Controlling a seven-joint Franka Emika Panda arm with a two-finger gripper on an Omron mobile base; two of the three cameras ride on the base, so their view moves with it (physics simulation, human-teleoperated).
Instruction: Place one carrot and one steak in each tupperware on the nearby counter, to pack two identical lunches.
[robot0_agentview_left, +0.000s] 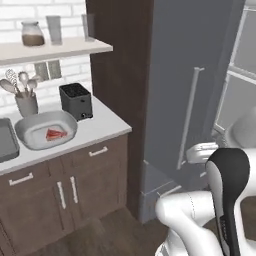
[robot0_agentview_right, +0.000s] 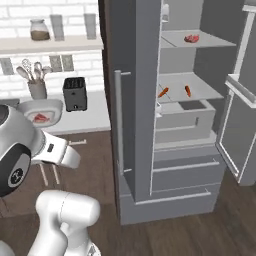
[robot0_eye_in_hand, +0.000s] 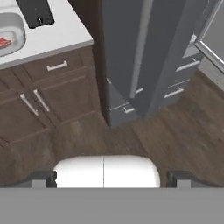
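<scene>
A red steak (robot0_agentview_left: 55, 134) lies inside the lighter oval tupperware (robot0_agentview_left: 30, 141) on the light worktop (robot0_agentview_left: 100, 125), at about 9 o'clock in the left base view. The darker rectangular tupperware (robot0_agentview_left: 6, 141) sits just beside the oval one at the far left edge. At 12 o'clock from the oval basin stands a grey crock of utensils (robot0_agentview_left: 26, 103), with a black toaster (robot0_agentview_left: 76, 101) near its 2 o'clock.

In the right base view the fridge (robot0_agentview_right: 135, 100) stands with both doors swung wide. A second steak (robot0_agentview_right: 191, 38) rests on its upper shelf at about 1 o'clock, and two carrots, one (robot0_agentview_right: 163, 92) left and one (robot0_agentview_right: 188, 90) right, lie apart on the shelf below.

The gripper (robot0_eye_in_hand: 111, 178) hangs over the dark wood floor (robot0_eye_in_hand: 175, 135) in front of the brown cabinets (robot0_eye_in_hand: 48, 96), its fingers (robot0_eye_in_hand: 43, 178) spread wide with nothing between them, well apart from the worktop and the fridge shelves. The wall shelf (robot0_agentview_left: 60, 47) above the worktop carries a jar (robot0_agentview_left: 33, 33) and two glasses.
</scene>
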